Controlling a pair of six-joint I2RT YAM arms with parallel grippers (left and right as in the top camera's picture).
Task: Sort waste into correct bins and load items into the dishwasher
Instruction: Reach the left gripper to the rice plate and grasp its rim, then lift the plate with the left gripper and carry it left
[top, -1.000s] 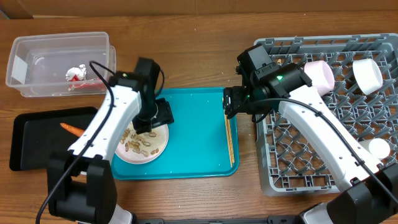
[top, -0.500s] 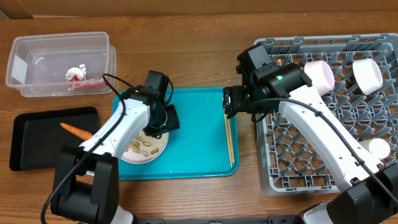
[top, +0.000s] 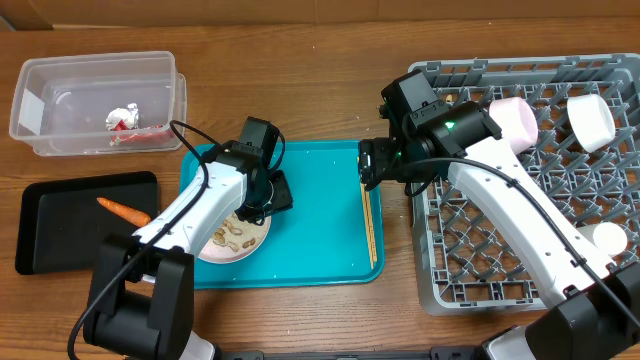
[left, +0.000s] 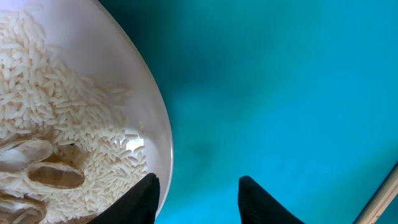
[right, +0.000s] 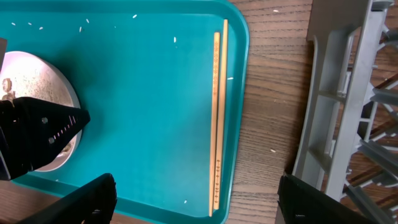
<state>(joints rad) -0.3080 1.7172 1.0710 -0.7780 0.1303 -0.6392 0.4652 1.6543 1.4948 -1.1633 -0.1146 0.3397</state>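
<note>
A white plate (top: 232, 238) holding rice and tan peanut scraps (left: 53, 174) lies at the left of the teal tray (top: 315, 215). My left gripper (top: 264, 198) is at the plate's right rim (left: 163, 124). Its jaws stand apart, one finger (left: 144, 199) over the plate's inside and the other over bare tray. Two wooden chopsticks (right: 217, 112) lie along the tray's right edge. My right gripper (top: 370, 165) hangs open above them, holding nothing. The carrot (top: 122, 209) lies in the black tray (top: 50, 245). A foil wad (top: 122, 117) and red wrapper (top: 135, 136) sit in the clear tub (top: 60, 75).
The grey rack (top: 500, 250) fills the right side, holding two bowls (top: 590, 120) at its far end and a small cup (top: 608, 238) near its right edge. Bare wooden table lies behind the teal tray.
My left gripper has moved right across the plate to its right rim, and its jaws have narrowed. The right arm has not moved.
</note>
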